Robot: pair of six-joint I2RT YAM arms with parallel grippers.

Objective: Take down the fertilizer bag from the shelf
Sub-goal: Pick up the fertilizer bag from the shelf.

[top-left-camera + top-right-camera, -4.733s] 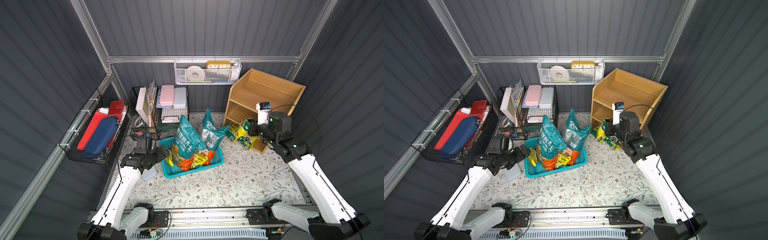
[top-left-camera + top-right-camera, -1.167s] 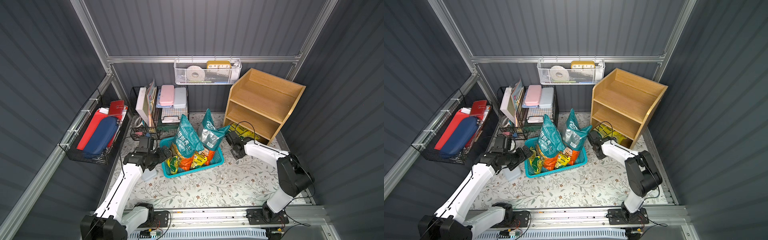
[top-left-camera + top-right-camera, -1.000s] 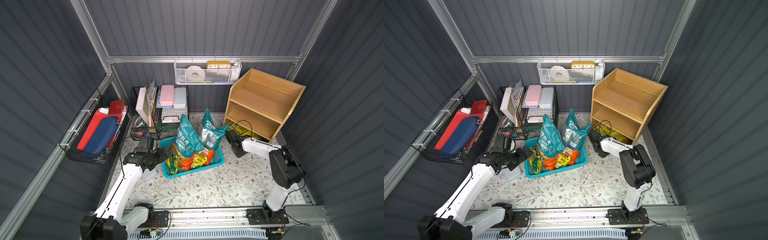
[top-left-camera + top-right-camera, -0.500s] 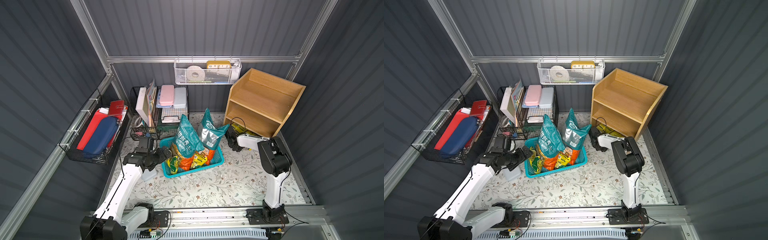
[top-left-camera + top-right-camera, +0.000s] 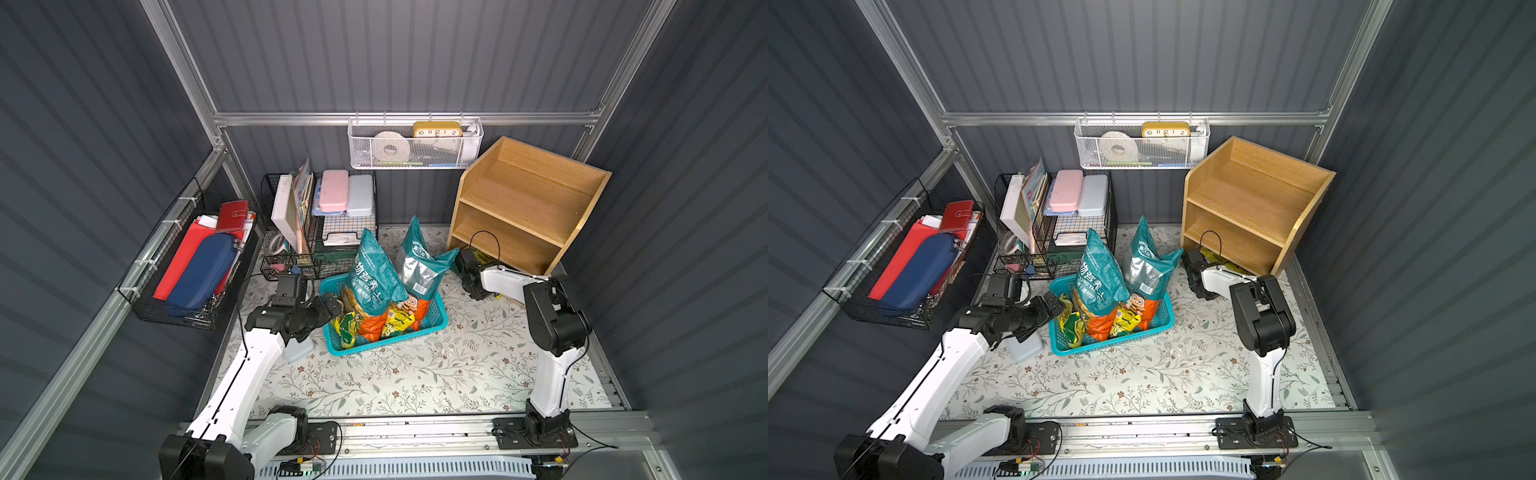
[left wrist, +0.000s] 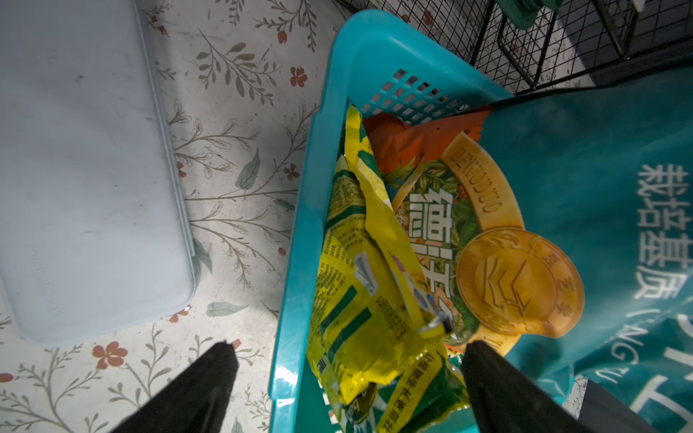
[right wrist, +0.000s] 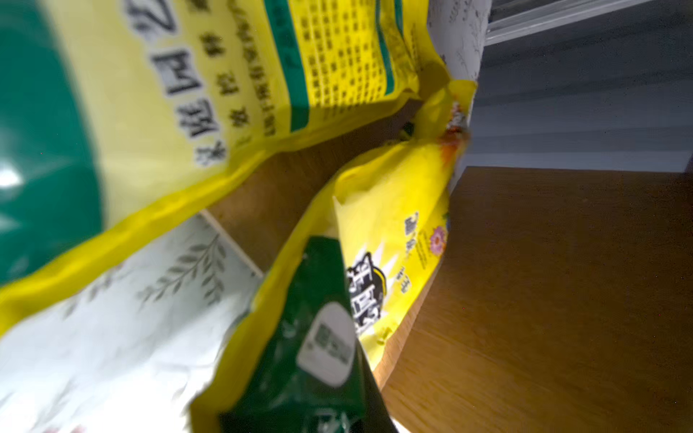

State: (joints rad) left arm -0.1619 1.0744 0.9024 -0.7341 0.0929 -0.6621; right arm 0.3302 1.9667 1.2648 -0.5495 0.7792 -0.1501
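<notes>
The light-brown wooden shelf [image 5: 528,199] [image 5: 1254,195] stands at the back right. A yellow-and-green fertilizer bag [image 5: 487,261] [image 5: 1216,258] peeks from its bottom tier. My right gripper [image 5: 477,261] [image 5: 1204,261] reaches low into that tier. In the right wrist view this bag [image 7: 390,225] runs along the shelf's wood [image 7: 543,300], and its green end lies in my right gripper [image 7: 330,412], shut on it. Another yellow bag [image 7: 187,93] lies beside it. My left gripper [image 6: 348,348] [image 5: 328,305] is open astride the teal basket's rim [image 6: 300,225].
The teal basket [image 5: 440,320] in mid-floor holds two tall teal bags [image 5: 374,274] and small yellow packets. A pale blue box [image 5: 297,353] lies by my left arm. A black wire rack [image 5: 291,232], a white mesh basket [image 5: 415,145] and a black side basket [image 5: 187,266] line the walls.
My right arm's elbow has swung in toward the shelf while the gripper came down to the bottom tier and closed. The left arm has not moved.
</notes>
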